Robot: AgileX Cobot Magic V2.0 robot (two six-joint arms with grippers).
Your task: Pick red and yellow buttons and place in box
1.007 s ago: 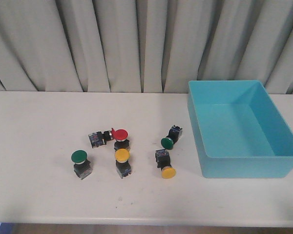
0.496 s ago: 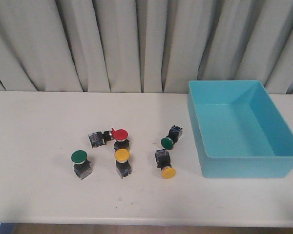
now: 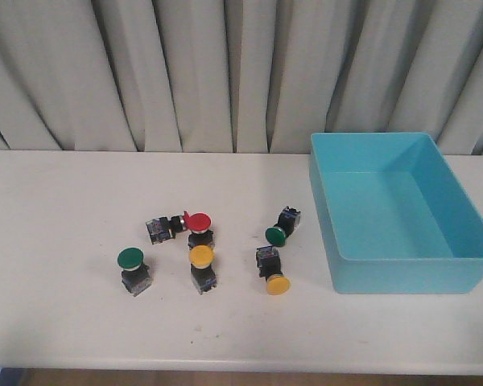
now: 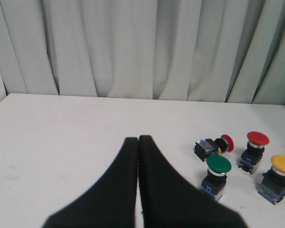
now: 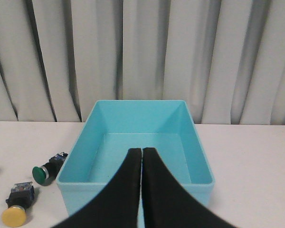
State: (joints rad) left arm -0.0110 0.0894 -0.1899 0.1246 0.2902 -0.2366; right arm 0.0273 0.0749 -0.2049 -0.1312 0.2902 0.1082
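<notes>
Four target buttons lie in a loose cluster on the table [image 3: 56,201], left of the box [image 3: 467,273]. The upright red button [image 3: 198,225] stands just behind the upright yellow button [image 3: 201,265]. A second red button [image 3: 167,227] lies on its side just beside the upright red one, so close that contact cannot be ruled out. A second yellow button [image 3: 271,272] lies tipped over, cap toward the camera, nearest the box. The box is empty, so no button has been placed.

Two green buttons are distractors: one upright [image 3: 133,269] at the cluster's left edge, one on its side [image 3: 282,227] just behind the tipped yellow one.

The left gripper [image 4: 138,142] and the right gripper [image 5: 141,154] both show fingers pressed together with nothing between them. Neither appears in the front view.

Likely hazards, judged from this layout:
- The two red buttons sit so close that fingers descending on one may knock or drag the other.
- The domed caps and tipped bodies offer poor flat faces; a grasp on a cap could slip.
- The green button behind the tipped yellow one could be nudged or caught by mistake.
- The tall box wall could catch a button carried too low.

No brand, label or legible writing is visible anywhere.
</notes>
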